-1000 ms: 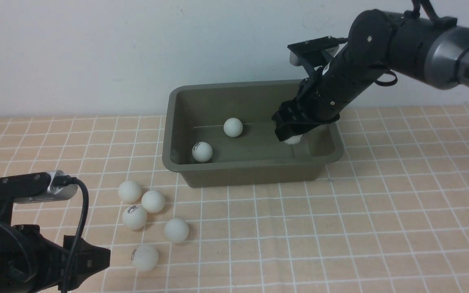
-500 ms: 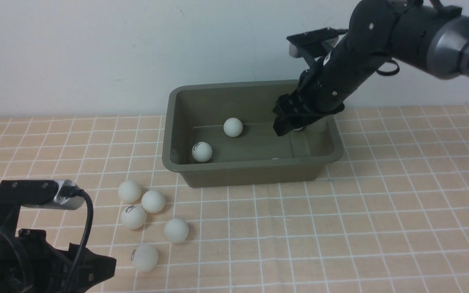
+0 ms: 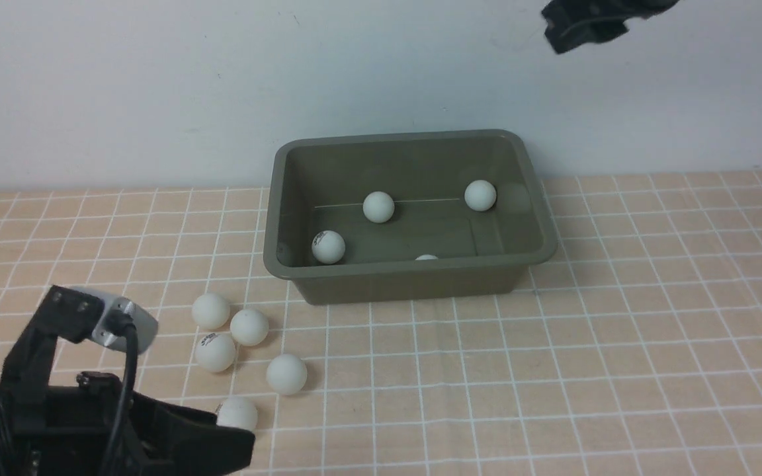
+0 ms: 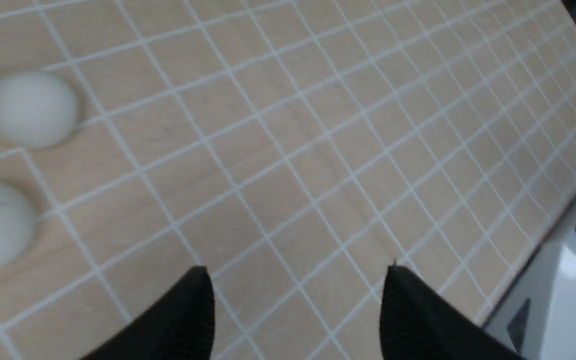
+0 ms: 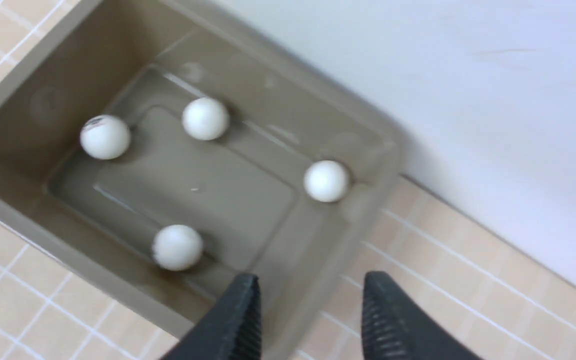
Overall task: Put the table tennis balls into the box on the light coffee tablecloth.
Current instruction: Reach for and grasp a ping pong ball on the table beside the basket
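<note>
The olive-green box (image 3: 407, 281) stands on the light coffee tablecloth (image 3: 553, 370) near the wall. Several table tennis balls lie inside it, such as one (image 3: 480, 196) at its right end and one (image 5: 176, 246) by its near wall. Several more balls (image 3: 249, 326) lie on the cloth left of the box's front. My left gripper (image 4: 295, 280) hovers low beside them, open and empty, partly covering the nearest ball (image 3: 237, 413). High above the box's right end, my right gripper (image 5: 308, 287) is open with nothing between its fingers; only a dark tip (image 3: 583, 26) shows in the front view.
A plain white wall (image 3: 156, 86) rises right behind the box. In the left wrist view a white-grey casing (image 4: 558, 295) sits past the cloth's edge. Bare cloth stretches right of and in front of the box.
My right gripper let go of a ball inside the box and rose up out of it, almost leaving the front view. My left arm slid forward toward the loose balls.
</note>
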Robot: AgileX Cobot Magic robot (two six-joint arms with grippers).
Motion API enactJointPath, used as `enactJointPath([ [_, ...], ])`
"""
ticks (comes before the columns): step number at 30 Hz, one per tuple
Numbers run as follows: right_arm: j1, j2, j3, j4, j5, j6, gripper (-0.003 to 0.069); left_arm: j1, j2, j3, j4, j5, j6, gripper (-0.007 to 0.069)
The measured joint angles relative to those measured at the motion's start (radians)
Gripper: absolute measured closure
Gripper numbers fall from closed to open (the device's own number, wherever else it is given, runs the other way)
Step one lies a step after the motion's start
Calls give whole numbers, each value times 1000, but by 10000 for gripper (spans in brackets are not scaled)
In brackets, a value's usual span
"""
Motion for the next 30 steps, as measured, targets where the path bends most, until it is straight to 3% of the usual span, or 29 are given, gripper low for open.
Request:
enactJointPath([
  [3, -22, -29, 0, -4, 6, 0, 430, -74, 0, 0, 1, 9, 9, 277],
  [8, -59, -118, 10, -12, 13, -5, 447, -297, 0, 0, 1, -39, 26, 285],
  [13, -70, -249, 42, -48, 18, -23, 447, -525, 0, 0, 11, -197, -3, 285],
  [17, -70, -351, 88, -62, 18, -27, 448, -645, 4, 0, 62, -288, -80, 285],
  [20, -70, -474, 175, -70, 18, -27, 448, -703, 32, 0, 157, -364, -264, 285],
  [24, -70, -633, 334, -83, 18, -27, 448, -691, 99, 0, 336, -440, -557, 285],
  [30, -70, -857, 603, -138, 22, 19, 448, -537, 154, 0, 594, -503, -900, 285],
])
